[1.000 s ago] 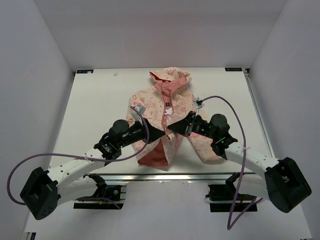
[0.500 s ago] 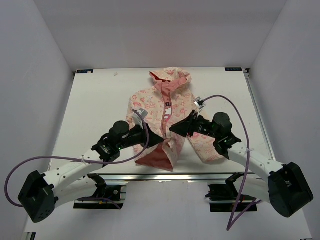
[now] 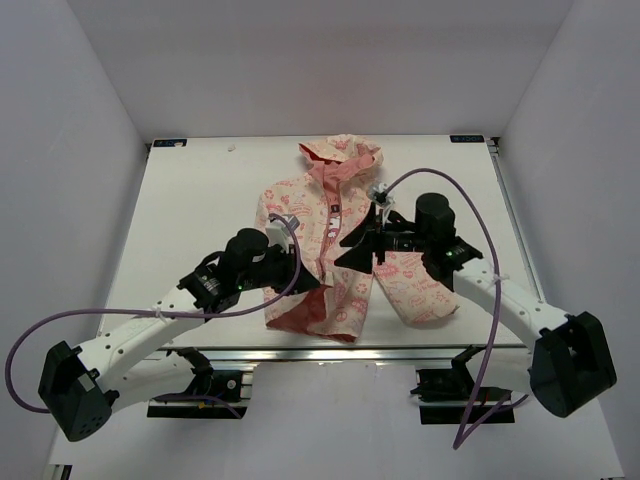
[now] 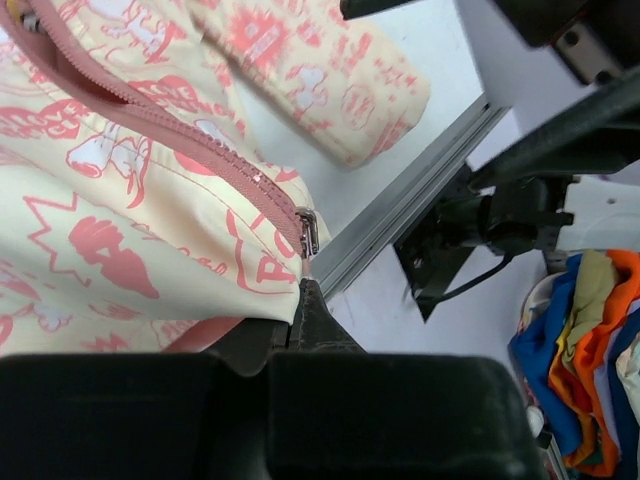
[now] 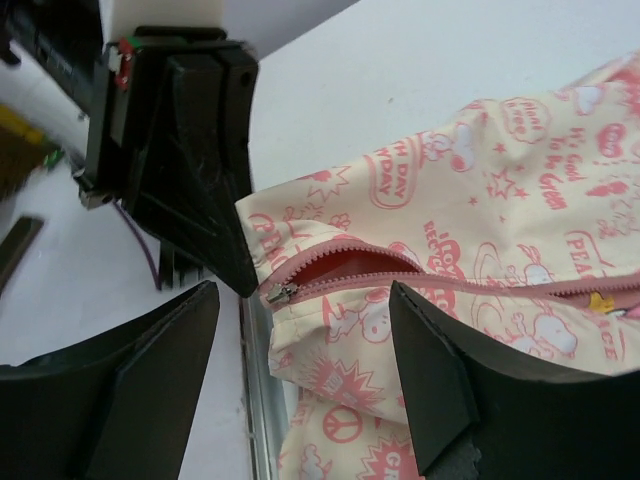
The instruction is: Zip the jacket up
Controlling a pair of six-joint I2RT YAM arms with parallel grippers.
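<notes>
Near the desk's (image 3: 190, 200) front edge, the left tool (image 3: 308, 283) clamps the jacket (image 3: 300, 205) hem, the right tool (image 5: 300, 300) gapes (empty), and the slider (image 5: 280, 293) sits at the hem, zipping undone.

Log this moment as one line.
left gripper shut on jacket hem | right gripper open over zipper slider | slider at hem

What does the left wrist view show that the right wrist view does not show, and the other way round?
Only the left wrist view: a pile of orange and blue cloth off the table. Both: the right gripper, jaws open, holding nothing, the jacket, its zipper slider at the bottom hem, and the left gripper shut on that hem.
</notes>
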